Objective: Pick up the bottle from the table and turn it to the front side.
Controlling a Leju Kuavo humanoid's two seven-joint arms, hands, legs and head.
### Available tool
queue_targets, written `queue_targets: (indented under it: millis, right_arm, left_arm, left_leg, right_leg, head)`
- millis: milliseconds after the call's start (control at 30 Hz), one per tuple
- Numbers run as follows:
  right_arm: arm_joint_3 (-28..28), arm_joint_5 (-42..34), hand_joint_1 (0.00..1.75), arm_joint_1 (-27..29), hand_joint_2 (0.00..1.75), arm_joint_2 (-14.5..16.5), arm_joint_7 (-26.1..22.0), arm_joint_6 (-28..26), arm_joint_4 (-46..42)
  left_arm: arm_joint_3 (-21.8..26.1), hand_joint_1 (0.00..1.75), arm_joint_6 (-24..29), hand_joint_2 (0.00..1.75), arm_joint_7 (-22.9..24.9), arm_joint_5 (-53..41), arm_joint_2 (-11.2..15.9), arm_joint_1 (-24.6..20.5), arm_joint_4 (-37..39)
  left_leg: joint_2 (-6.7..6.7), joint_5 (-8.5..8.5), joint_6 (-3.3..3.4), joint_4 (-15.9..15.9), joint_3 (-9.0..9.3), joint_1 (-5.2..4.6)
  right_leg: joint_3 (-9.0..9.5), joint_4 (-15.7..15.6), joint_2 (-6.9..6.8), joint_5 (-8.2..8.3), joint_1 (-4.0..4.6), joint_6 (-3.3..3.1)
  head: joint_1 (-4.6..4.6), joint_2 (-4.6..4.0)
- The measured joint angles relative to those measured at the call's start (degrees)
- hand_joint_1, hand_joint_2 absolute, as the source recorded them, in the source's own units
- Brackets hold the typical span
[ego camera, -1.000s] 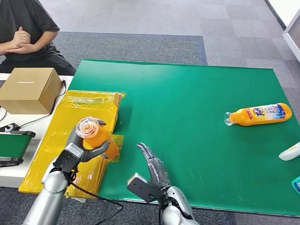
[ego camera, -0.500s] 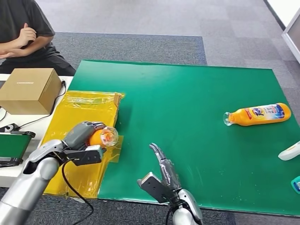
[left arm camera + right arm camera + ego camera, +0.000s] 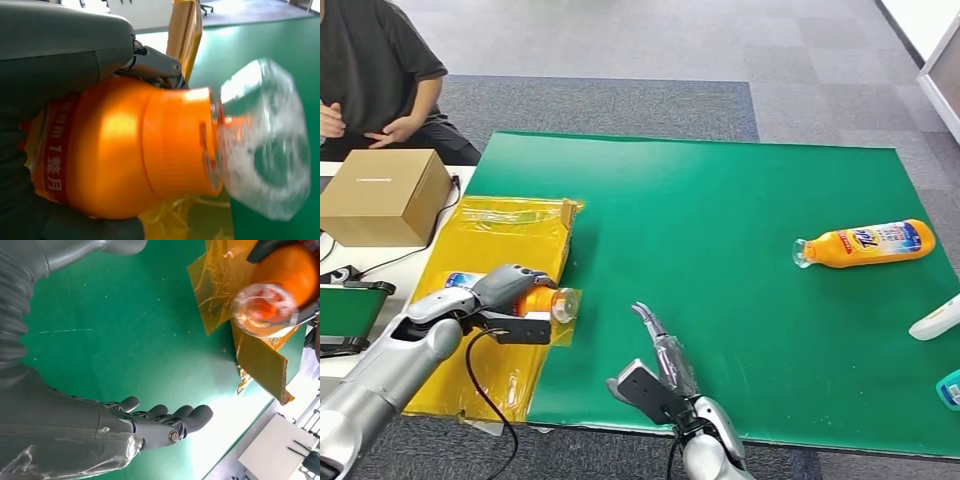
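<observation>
My left hand (image 3: 503, 290) grips an orange bottle (image 3: 539, 299) lying sideways over the yellow sheet, its clear cap (image 3: 564, 305) pointing right toward the green mat. The left wrist view shows the orange bottle (image 3: 124, 155) and its clear cap (image 3: 264, 145) close up, held in dark fingers (image 3: 22, 195). My right hand (image 3: 660, 365) hovers open over the mat's near edge, fingers straight, holding nothing. In the right wrist view, the right hand's fingers (image 3: 166, 415) are stretched out, with the held bottle's cap (image 3: 264, 307) beyond them. A second orange bottle (image 3: 867, 243) lies on its side at the mat's far right.
The green mat (image 3: 712, 230) covers the table. A yellow plastic-wrapped sheet (image 3: 493, 235) lies at its left edge. A cardboard box (image 3: 384, 190) and cables sit on a white table further left, with a person (image 3: 373, 70) seated behind. White and teal items (image 3: 943, 330) lie at the right edge.
My left hand has turned the bottle from cap-up toward me to lying sideways with the cap pointing right, and lowered it over the yellow sheet. My right hand shifted slightly right.
</observation>
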Motion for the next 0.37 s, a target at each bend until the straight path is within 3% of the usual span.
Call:
queue_targets:
  millis: [167, 367]
  right_arm:
    - [-0.2, -0.7, 0.0, 0.5, 1.75, -0.1, 0.2, -0.2, 0.3]
    - [-1.2, -0.9, 0.0, 3.7, 1.75, -1.1, 1.5, -1.1, -2.0]
  left_arm:
    - [1.5, 0.0, 6.3, 1.75, -0.7, 4.7, -0.2, 4.3, -0.2]
    - [14.0, 0.0, 16.4, 1.75, -3.0, 13.3, -4.5, 15.0, -11.8]
  left_leg:
    - [0.13, 0.07, -0.05, 0.0, -0.08, 0.03]
    - [0.14, 0.01, 0.01, 0.0, -0.52, 0.02]
  right_leg:
    - [-0.21, 0.0, 0.1, 0.0, 0.0, -0.01]
    - [-0.55, 0.0, 0.1, -0.04, -0.03, 0.04]
  head:
    - [-0.01, 0.01]
    - [0.0, 0.0]
